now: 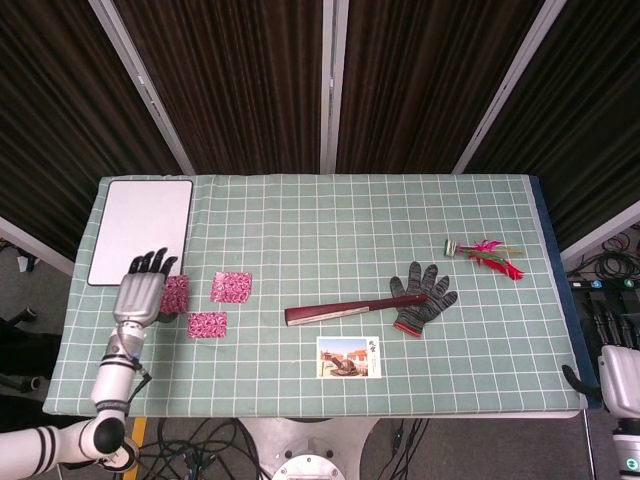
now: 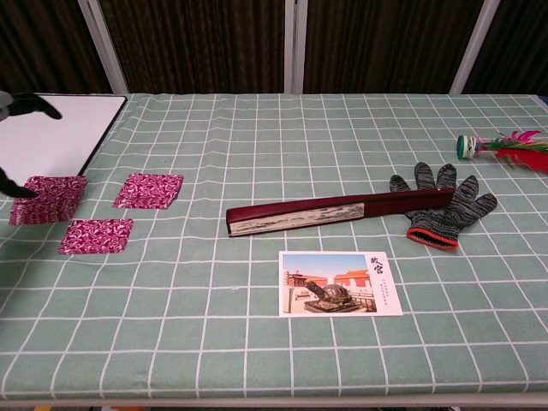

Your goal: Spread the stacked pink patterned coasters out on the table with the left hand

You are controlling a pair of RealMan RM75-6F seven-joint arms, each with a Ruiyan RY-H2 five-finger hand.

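Three pink patterned coasters lie apart on the left of the green checked cloth. One coaster (image 1: 231, 287) (image 2: 148, 190) is furthest right, another (image 1: 207, 324) (image 2: 96, 235) lies nearer the front edge. The third (image 1: 176, 295) (image 2: 50, 199) is partly under my left hand (image 1: 141, 292) in the head view. That hand has its fingers spread and holds nothing; the chest view shows only dark fingertips (image 2: 28, 105) at the left border. A grey part of my right arm (image 1: 620, 378) shows off the table's right front corner, its fingers not discernible.
A white board (image 1: 141, 230) lies at the back left, just behind the coasters. A dark red folded fan (image 1: 340, 311), a postcard (image 1: 348, 357), a grey knit glove (image 1: 423, 298) and a pink feather shuttlecock (image 1: 485, 254) occupy the middle and right.
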